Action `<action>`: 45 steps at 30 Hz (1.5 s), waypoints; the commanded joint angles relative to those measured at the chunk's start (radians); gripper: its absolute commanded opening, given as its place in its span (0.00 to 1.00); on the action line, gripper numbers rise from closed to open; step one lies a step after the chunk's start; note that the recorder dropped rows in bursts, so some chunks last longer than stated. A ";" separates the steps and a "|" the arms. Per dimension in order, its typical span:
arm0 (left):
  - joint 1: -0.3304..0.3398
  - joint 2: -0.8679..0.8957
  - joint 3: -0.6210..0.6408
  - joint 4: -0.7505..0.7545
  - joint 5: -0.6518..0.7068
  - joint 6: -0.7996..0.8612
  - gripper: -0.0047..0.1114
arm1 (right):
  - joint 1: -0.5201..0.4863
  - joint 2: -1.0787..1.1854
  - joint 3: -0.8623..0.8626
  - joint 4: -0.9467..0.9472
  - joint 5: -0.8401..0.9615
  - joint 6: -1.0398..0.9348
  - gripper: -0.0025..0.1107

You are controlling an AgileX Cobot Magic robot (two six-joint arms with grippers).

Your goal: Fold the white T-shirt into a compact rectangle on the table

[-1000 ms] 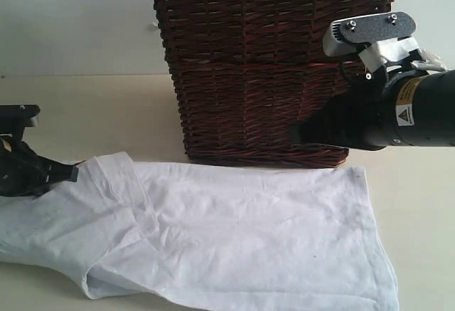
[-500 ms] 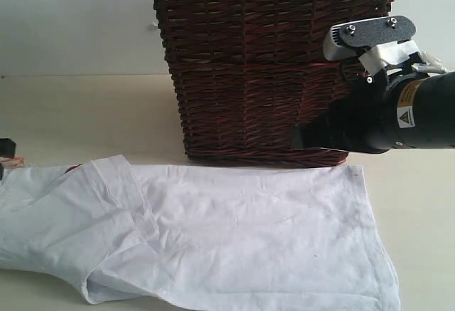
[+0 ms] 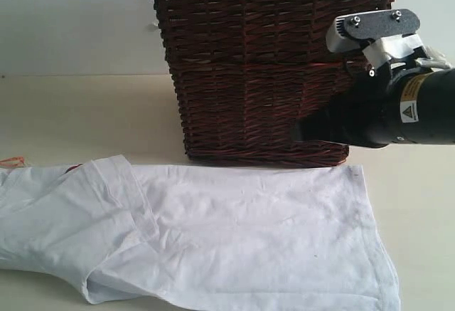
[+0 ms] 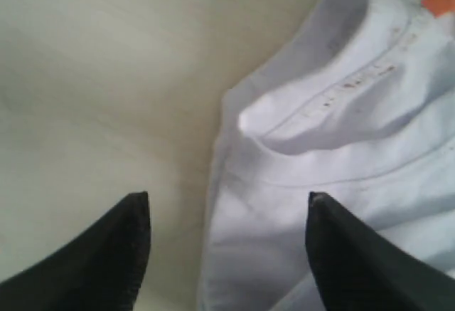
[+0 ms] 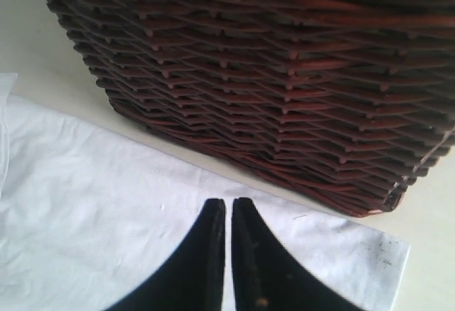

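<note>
A soft, creased white T-shirt is spread on the matte desk — left tool held wide over its collar, right tool pinched shut, empty.

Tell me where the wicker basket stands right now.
In the exterior view the wicker basket stands at the middle back of the table, just behind the white T-shirt.

The left gripper is seen with its two dark fingers spread wide apart, while the right gripper is seen with its fingers pressed together, carried by the black right arm, which is stretched out nearly level.
</note>
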 commanded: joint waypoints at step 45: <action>0.071 0.307 -0.231 -0.405 0.216 0.779 0.58 | 0.076 -0.452 0.004 0.203 0.096 -0.193 0.06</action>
